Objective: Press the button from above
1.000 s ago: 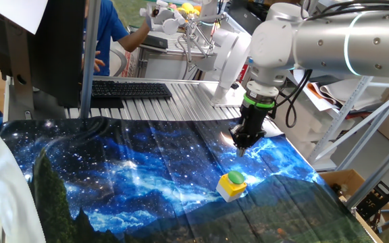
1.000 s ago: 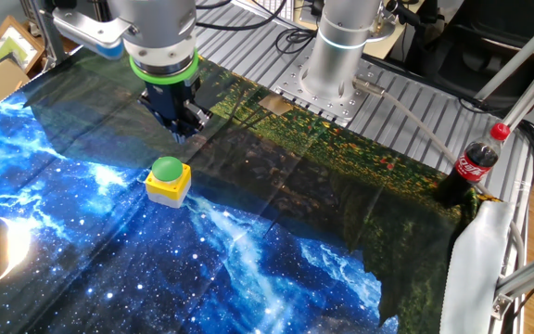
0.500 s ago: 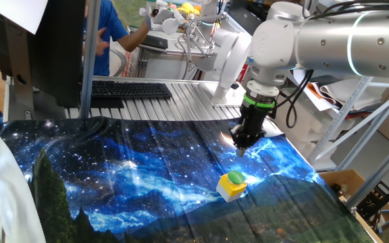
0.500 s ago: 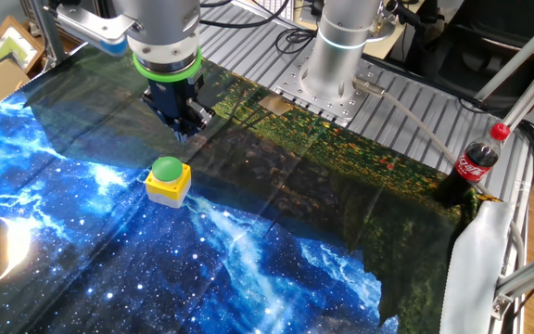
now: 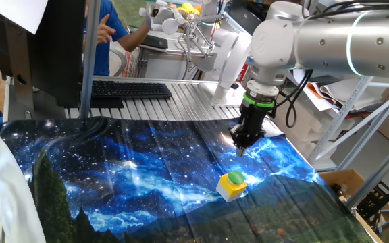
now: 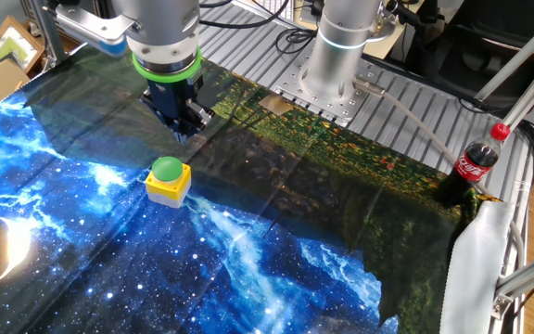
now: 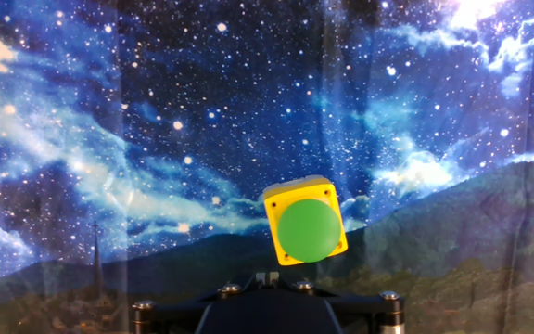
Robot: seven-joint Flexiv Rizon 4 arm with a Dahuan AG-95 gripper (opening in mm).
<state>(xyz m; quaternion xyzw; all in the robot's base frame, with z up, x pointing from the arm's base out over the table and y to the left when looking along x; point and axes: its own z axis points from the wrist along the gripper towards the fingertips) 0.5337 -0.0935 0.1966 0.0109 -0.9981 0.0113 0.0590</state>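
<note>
Step in hand: approach. The hand (image 5: 240,145) hangs in the air off to one side of the round green domed button (image 5: 236,177) in its small yellow box, not over it and not touching it. Press not yet begun.

Button location: box sits on the galaxy-print cloth (image 6: 82,250) covering the surface, cap facing up, slightly rotated relative to the camera on the hand. In the hand view the button (image 7: 309,230) is just right of centre and low in the picture, so the tool axis looks offset from the cap.

Hand state: closed and empty. Fingertips are dark against dark cloth in both fixed views, but the hand view shows them shut together above the black mount at the bottom edge.

Next move, as I read it: translate sideways until the tip is directly above the cap, then come straight down. The cap is domed and wider than the tip, so an off-centre touch could slide off or tip the box.

Room: bare cloth on all sides of the button, nothing just beside it. The cola bottle (image 6: 469,167) stands well apart, at the cloth's far edge from the button. The arm's grey base column (image 6: 338,56) is behind the button, also well apart. A black keyboard (image 5: 130,89) lies beyond the cloth.
</note>
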